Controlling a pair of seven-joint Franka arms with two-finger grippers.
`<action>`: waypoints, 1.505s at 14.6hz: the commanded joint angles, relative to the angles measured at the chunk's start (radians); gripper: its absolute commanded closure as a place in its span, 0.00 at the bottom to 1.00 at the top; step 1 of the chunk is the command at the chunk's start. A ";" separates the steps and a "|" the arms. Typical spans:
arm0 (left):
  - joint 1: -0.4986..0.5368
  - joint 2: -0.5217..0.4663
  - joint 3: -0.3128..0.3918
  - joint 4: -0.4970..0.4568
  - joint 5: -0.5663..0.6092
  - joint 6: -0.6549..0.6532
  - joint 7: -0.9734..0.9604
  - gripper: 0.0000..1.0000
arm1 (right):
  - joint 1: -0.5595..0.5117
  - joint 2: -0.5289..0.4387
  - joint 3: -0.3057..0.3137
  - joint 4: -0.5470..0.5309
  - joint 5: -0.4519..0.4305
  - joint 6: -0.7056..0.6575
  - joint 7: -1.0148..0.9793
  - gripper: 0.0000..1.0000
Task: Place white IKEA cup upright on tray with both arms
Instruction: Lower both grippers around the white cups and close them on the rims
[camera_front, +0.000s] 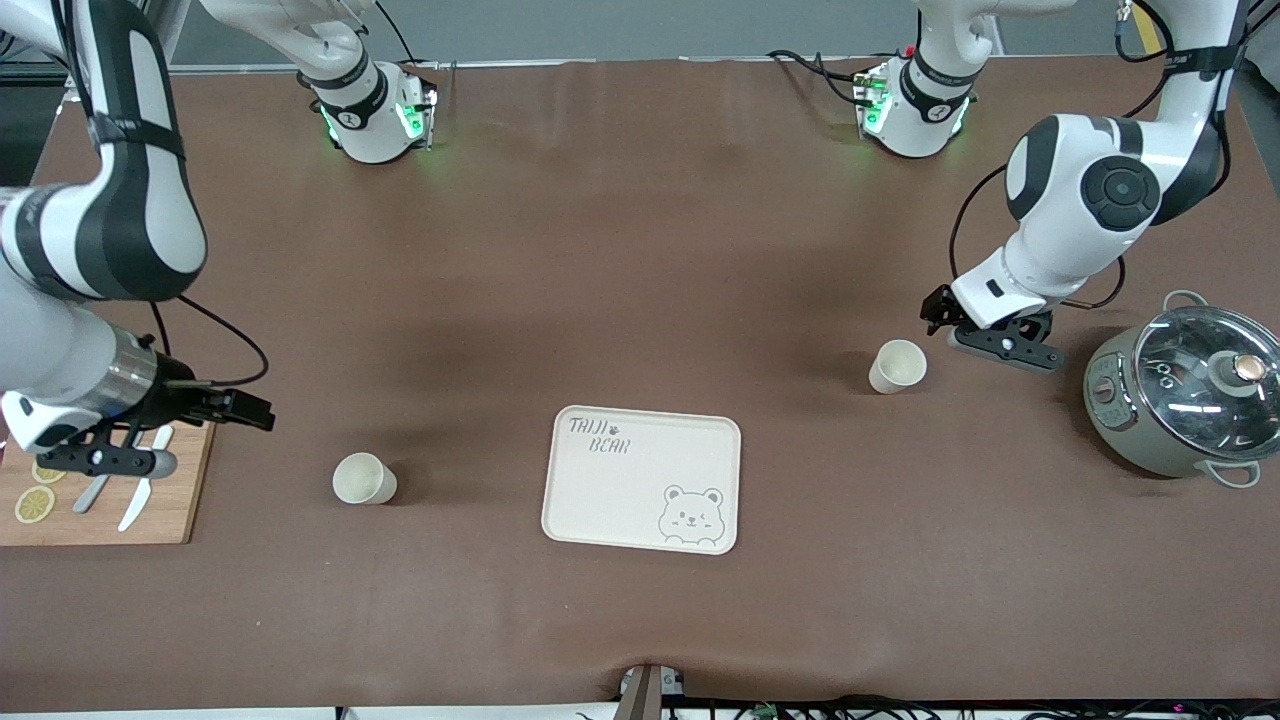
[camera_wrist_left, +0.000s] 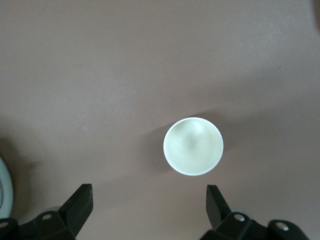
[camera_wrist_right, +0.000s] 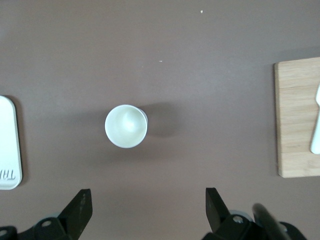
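The tray (camera_front: 640, 480) lies at lower centre of the tabletop (camera_front: 640, 250), empty, between two upright white cups (camera_front: 364, 478) (camera_front: 897, 366). Left hand (camera_front: 938, 312) and right hand (camera_front: 262, 411) hover open.

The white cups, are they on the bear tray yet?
Not yet. The cream-white rectangular bear tray holds nothing. One white cup stands upright on the brown table toward the left arm's end, and the other white cup toward the right arm's end. The left gripper is open beside its cup; the right gripper is open over the wooden cutting board. Grasping and placing both cups remain.
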 joint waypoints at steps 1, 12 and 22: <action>0.009 0.018 -0.007 -0.029 -0.001 0.074 0.017 0.00 | 0.003 0.078 -0.003 0.033 0.019 0.057 0.036 0.00; 0.011 0.172 -0.007 -0.104 -0.001 0.387 0.020 0.00 | 0.060 0.230 -0.006 0.021 -0.022 0.220 0.052 0.00; 0.055 0.259 -0.005 -0.127 -0.003 0.510 0.043 1.00 | 0.048 0.296 -0.005 0.013 -0.038 0.329 0.035 0.00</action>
